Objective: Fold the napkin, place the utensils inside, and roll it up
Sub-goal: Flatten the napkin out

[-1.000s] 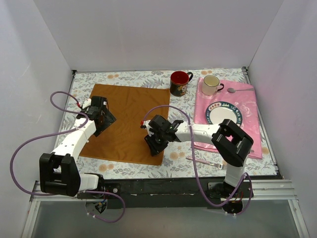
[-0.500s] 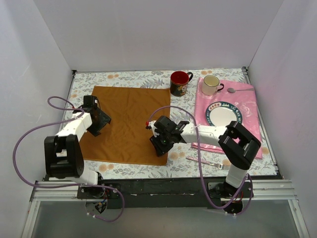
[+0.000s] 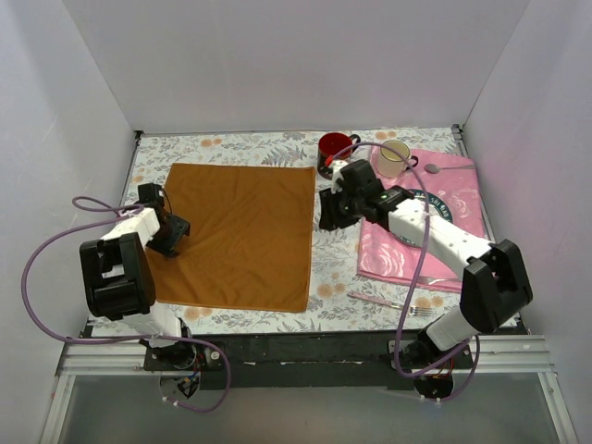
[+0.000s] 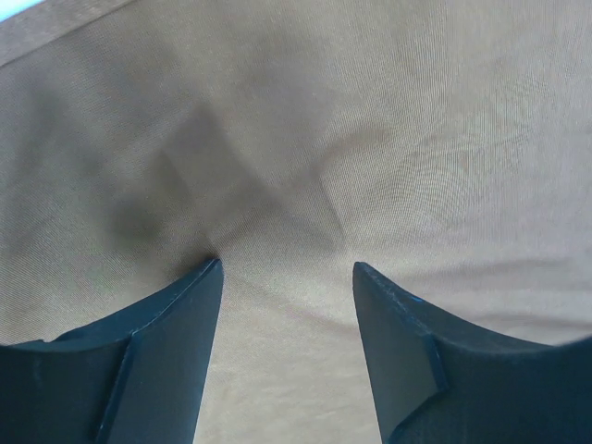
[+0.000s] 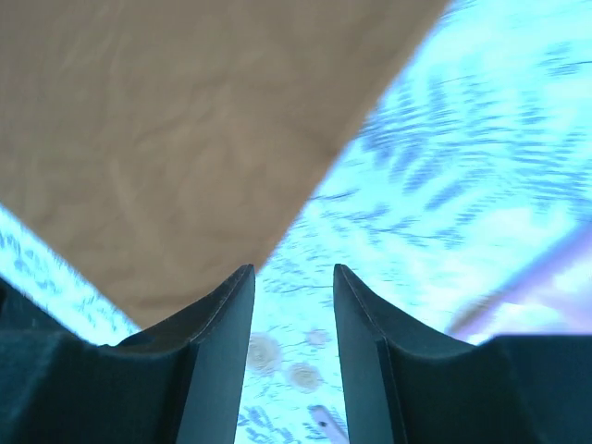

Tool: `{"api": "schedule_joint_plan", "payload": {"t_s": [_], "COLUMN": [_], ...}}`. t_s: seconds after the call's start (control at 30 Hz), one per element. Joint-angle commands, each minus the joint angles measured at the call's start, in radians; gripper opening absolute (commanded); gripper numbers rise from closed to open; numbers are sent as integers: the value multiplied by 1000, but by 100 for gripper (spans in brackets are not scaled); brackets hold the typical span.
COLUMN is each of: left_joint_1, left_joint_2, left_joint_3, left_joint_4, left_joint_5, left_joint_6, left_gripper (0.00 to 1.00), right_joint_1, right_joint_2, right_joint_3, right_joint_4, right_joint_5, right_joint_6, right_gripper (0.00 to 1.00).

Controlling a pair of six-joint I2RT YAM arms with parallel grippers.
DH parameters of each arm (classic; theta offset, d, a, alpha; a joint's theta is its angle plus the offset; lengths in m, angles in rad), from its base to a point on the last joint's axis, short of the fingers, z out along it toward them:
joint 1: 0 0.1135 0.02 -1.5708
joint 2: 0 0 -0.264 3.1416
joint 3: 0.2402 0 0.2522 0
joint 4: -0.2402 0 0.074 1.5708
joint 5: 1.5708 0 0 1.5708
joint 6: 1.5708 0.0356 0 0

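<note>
Holding my left gripper down with its fingers apart, I have the napkin directly beneath it, a small crease between the tips. Closing on so little cloth could let it slip free mid-fold. My right gripper is apart and empty too, the napkin's edge just beside its left finger and the utensils off to its right — lifting one side alone would drag the cloth askew.

napkin: 1 | fork: 1 clearly seen | spoon: 1 | mugs: 2, dark red mug + cream mug | plate: 1, partly hidden | pink floral cloth: 1 | floral tablecloth: 1 | grippers: 2, left gripper + right gripper
</note>
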Motion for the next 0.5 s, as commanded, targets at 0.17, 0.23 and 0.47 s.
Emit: {"api": "schedule_joint_plan", "payload": {"t_s": [0.17, 0.23, 0.47], "left_joint_1": [47, 47, -7], "left_joint_2": [-119, -122, -306], "left_joint_3": [-130, -101, -48], "left_joint_4": [-42, -29, 30], "left_joint_5": [-41, -1, 86], "left_joint_6": [-18, 24, 90], "left_gripper": [59, 60, 73], "right_joint_1": [-128, -127, 74], "right_joint_2": [-74, -61, 64], "right_joint_3": [-41, -48, 7], "right_joint_4": [8, 17, -10], "right_joint_5": [-26, -66, -91], "right_joint_6": [6, 5, -26], "right_gripper": [48, 49, 53]}}
